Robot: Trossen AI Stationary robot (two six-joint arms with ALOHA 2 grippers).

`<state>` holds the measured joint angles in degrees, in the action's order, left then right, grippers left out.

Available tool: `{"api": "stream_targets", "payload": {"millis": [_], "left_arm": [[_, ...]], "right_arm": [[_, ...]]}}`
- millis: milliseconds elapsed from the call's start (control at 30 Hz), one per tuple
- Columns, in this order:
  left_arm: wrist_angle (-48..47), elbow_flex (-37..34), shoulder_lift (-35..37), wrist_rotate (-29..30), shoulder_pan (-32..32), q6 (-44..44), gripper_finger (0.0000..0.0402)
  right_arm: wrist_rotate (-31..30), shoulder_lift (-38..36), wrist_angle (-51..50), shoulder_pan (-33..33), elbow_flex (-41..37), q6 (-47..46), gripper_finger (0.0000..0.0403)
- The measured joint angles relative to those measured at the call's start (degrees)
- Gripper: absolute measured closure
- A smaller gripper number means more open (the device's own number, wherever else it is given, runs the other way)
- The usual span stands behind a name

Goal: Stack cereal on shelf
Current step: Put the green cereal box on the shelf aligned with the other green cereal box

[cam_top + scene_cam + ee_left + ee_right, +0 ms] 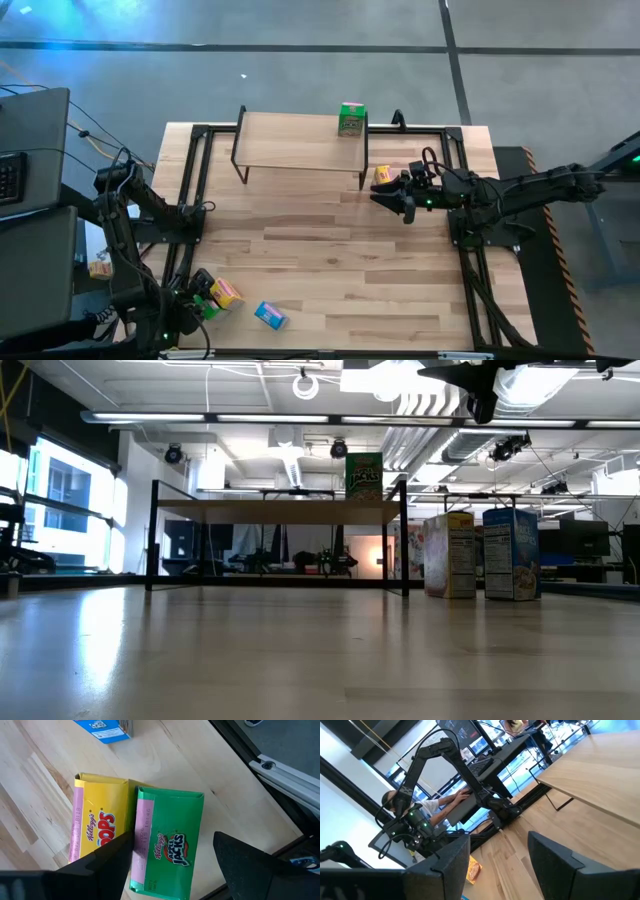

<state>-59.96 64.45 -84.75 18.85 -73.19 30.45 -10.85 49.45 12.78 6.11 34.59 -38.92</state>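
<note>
Pale wood planks make up the desk (330, 260), and toward its far edge stands the low light-wood shelf on thin black legs (290, 142), carrying one upright green cardboard cereal box (351, 118) at its right end. The right hand (392, 199) hovers empty with its fingers spread, just beside the shelf's right end, close to a yellow cereal box (383, 175) standing on the desk. The left hand (170, 870) hangs open over an upright green cereal box (167, 849), fingers straddling it across its long axis. An upright yellow box (97, 822) stands touching it, a small blue box (270, 315) nearby.
</note>
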Motion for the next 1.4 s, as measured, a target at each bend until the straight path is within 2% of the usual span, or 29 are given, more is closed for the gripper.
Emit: {"api": "stream_targets", "payload": {"millis": [267,1067,1233,1400], "left_arm": [[-0.1,0.0,0.0,-0.2,0.1,-1.2,0.0135],[3.1,-0.1,0.0,-3.4,1.4,3.0,0.0135],[7.0,-4.2,-0.1,-4.7,2.0,2.7,0.0135],[7.5,-5.2,-0.1,-3.9,2.0,2.5,0.0135]], "right_arm": [[0.0,0.0,0.0,0.0,0.0,4.0,0.0206],[-3.0,0.0,0.0,0.0,0.0,1.4,0.0206],[-3.0,0.0,0.0,0.0,0.0,0.9,0.0206],[-2.9,0.0,0.0,0.0,0.0,-0.1,0.0206]]}}
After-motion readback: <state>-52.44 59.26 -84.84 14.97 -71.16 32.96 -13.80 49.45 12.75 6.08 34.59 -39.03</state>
